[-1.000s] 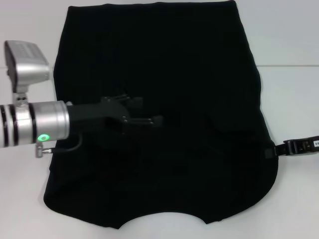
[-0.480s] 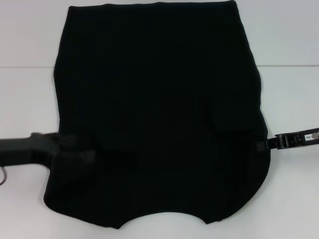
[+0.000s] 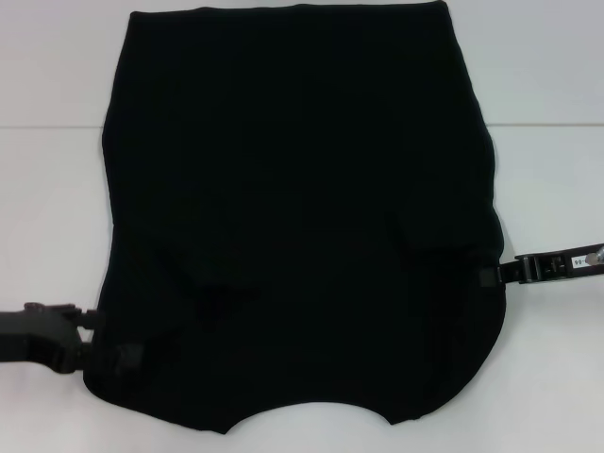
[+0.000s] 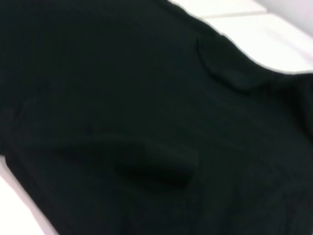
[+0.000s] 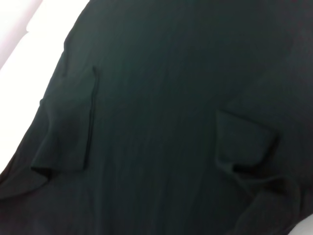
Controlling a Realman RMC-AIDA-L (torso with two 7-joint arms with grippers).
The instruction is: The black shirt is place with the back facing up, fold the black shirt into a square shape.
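Nearest the robot, the curved neckline of the black shirt (image 3: 300, 226) is seen as a shallow arc cut into the lower hem-like edge, flanked by rounded shoulders. The garment is spread flat on the white desk (image 3: 57, 208), matte and unprinted, both sleeves folded inward over the body so that a roughly rectangular outline is formed. At the near left corner, the left tool (image 3: 121, 357) is laid against the shirt's edge; no fabric is gripped between its open fingers. Farther up on the opposite side, the right tool (image 3: 489, 276) is set at the right edge beside the folded sleeve, and its opening cannot be told. In the wrist views, soft creases and the turned-in sleeve flaps are shown. The straight bottom hem is placed at the far edge.
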